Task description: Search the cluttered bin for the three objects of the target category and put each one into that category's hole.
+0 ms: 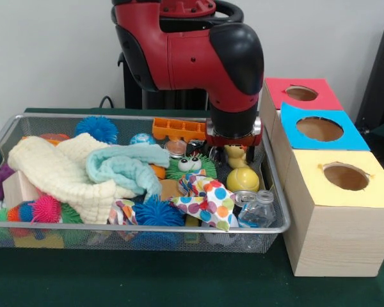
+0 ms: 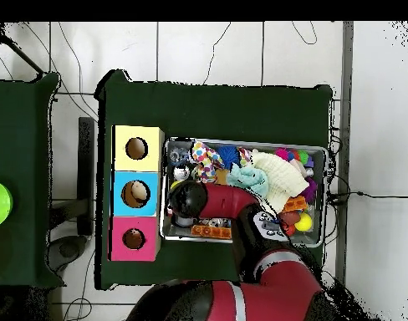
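Arm [image 1: 198, 57] lowered into wire bin [image 1: 278, 192], right end | over yellow duck [image 1: 237, 155] | fingers' state: open

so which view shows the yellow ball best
The front view: the yellow ball sits in plain sight in the wire bin, just below the arm's wrist. In the overhead view the arm covers that spot, so the ball is hidden.

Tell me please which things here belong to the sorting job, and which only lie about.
Belong to the job:
wire bin
red-topped box
blue-topped box
yellow-topped box
gripper, low over the bin's end by the boxes

Only lying about, as far as the pictures tell:
cream cloth
light blue cloth
spotted cloth
plastic bottle
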Available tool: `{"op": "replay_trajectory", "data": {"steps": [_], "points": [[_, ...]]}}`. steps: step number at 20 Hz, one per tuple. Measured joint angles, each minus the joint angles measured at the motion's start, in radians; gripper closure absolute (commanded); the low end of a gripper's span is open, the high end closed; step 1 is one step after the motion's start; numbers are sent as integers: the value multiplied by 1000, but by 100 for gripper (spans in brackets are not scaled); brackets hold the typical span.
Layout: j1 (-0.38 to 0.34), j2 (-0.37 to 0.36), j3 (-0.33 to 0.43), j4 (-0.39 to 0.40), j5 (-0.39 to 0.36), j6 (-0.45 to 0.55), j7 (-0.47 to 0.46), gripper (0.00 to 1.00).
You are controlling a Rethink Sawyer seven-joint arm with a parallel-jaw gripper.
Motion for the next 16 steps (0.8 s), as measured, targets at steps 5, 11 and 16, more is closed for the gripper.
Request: {"op": "replay_trajectory", "data": {"steps": [5, 11, 16], "points": [[-20, 2, 20, 0, 0, 37, 0, 0], [-33, 12, 27, 0, 0, 45, 0, 0], [-35, 27, 26, -7, -1, 45, 0, 0]]}}
